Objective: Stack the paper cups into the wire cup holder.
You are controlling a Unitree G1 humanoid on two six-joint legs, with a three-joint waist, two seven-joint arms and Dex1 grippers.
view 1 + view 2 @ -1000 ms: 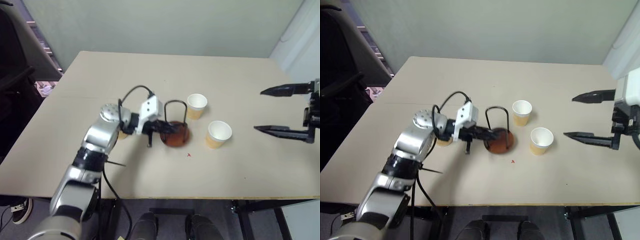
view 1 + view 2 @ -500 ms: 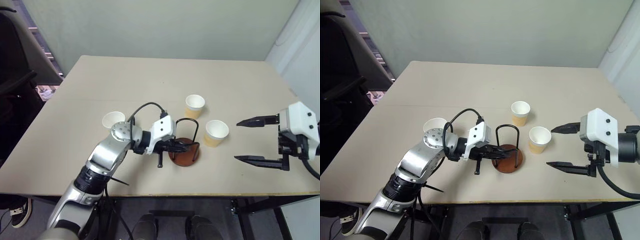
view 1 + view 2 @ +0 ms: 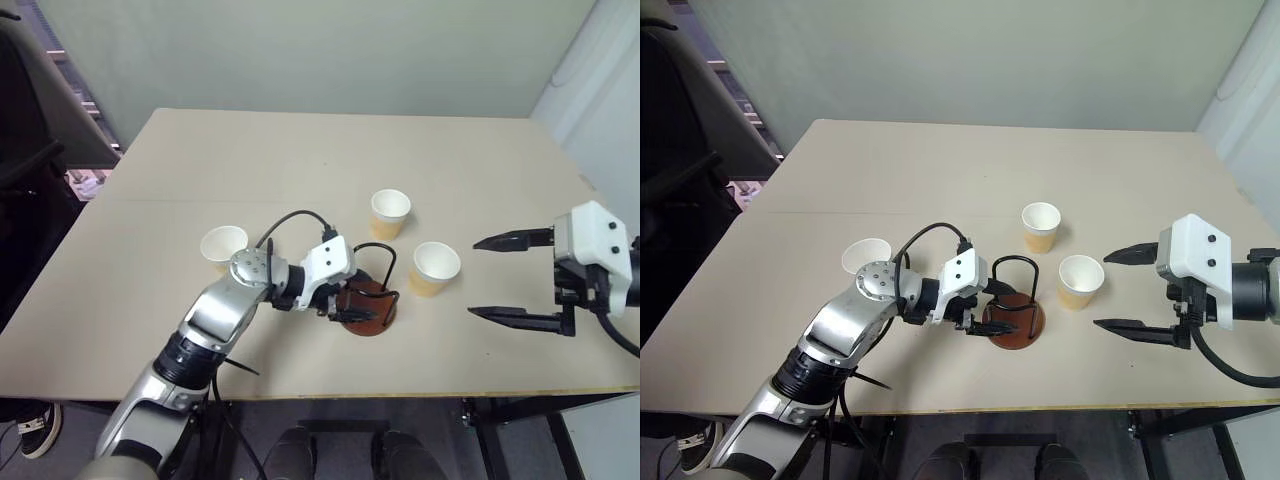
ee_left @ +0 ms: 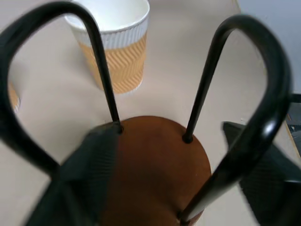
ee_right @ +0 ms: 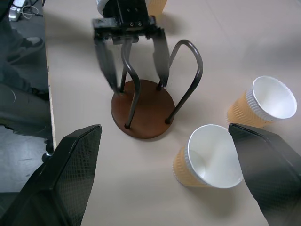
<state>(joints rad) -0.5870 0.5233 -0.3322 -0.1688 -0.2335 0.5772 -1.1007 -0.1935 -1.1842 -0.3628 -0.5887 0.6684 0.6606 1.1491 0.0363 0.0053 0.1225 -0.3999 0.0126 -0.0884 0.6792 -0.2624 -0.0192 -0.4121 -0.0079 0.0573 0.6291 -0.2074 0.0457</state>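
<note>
The wire cup holder (image 3: pixel 371 309) stands upright near the table's front middle, black loops over a reddish-brown disc (image 5: pixel 141 114). My left gripper (image 3: pixel 1001 309) is open, its fingers (image 5: pixel 106 62) either side of one wire loop, with no cup in it. Three paper cups stand upright. One (image 3: pixel 389 213) is behind the holder. Another (image 3: pixel 434 268) is to its right. The last (image 3: pixel 223 245) is far left, behind my left arm. My right gripper (image 3: pixel 475 279) hangs open and holds nothing, right of the nearer cup (image 5: pixel 207 157).
The beige table (image 3: pixel 300 160) is bare at the back and on the right. Its front edge (image 3: pixel 400 392) runs close below the holder. A dark chair (image 3: pixel 30 150) stands off the table's left side.
The view has barely shifted. Relative to the cups, the holder and my left gripper have come toward the near edge. The left fingers, together on the wire earlier, now stand apart.
</note>
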